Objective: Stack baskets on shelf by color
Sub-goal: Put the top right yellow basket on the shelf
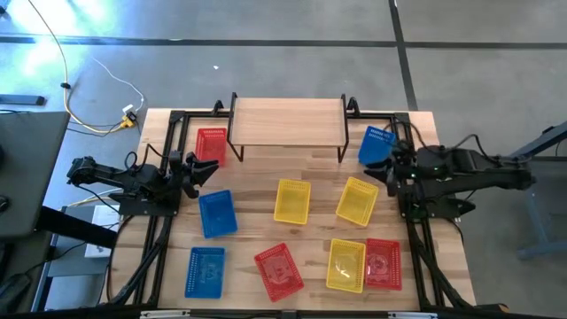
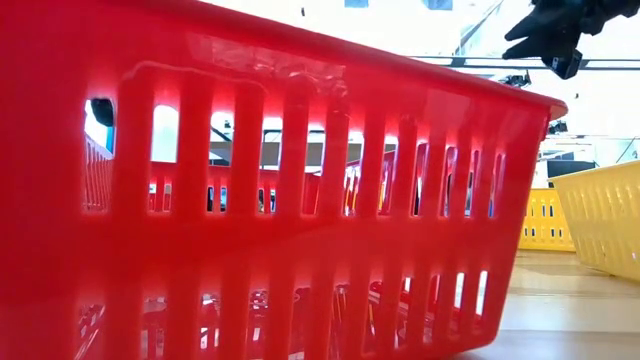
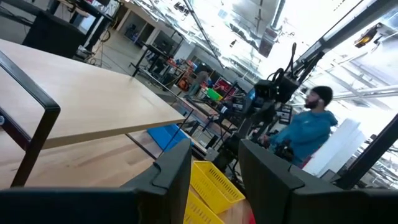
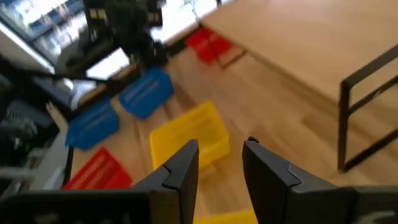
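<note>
Blue basket point(image 1: 376, 144) just beside right pincer point(image 1: 391, 175), both pincers parted, empty, left pincer point(image 1: 197, 171) near red basket point(image 1: 211, 145)

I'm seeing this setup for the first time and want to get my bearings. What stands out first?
Nine small plastic mesh baskets in red, yellow and blue lie scattered over the wooden tabletop. At its far edge stands a low light-wood shelf on black metal legs, with nothing on it. The left gripper waits near the left edge and the right gripper moves near the right edge, both with jaws open and empty.
</note>
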### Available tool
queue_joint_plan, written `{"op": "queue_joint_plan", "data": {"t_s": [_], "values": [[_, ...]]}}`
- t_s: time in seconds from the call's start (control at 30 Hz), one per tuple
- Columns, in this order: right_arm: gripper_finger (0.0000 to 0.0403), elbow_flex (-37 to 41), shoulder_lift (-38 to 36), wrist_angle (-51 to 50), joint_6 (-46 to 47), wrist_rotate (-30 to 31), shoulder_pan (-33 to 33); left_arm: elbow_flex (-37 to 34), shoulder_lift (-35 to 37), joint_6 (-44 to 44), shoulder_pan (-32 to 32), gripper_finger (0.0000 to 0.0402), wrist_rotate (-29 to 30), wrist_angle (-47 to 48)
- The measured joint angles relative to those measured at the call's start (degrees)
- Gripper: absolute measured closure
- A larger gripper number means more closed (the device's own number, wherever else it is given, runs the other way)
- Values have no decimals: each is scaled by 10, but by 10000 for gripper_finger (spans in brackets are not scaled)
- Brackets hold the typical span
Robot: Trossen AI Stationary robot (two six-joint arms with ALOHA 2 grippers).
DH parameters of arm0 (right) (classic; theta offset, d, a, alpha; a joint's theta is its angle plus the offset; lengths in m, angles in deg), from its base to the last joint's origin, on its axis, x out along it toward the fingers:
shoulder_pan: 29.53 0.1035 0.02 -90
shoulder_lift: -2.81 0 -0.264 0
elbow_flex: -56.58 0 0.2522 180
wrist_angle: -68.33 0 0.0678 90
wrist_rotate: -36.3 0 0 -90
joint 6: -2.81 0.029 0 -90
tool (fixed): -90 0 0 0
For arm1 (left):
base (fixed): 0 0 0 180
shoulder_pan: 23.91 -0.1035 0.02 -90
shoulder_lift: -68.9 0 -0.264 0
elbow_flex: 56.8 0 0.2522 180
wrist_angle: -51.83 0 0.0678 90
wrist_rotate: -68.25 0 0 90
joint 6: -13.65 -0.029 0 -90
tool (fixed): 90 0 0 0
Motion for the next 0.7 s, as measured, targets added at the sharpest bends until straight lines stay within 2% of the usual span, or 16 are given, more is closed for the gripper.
{"op": "queue_joint_plan", "data": {"t_s": [0.23,0.53,0.7], "values": [[292,-28,105,-65,27,-80,0,0,0,0,0,275,-2,1],[292,-28,208,-81,48,-164,0,0,0,0,0,275,-2,2],[292,-28,252,-82,155,-182,0,0,0,0,0,275,-2,4]]}}
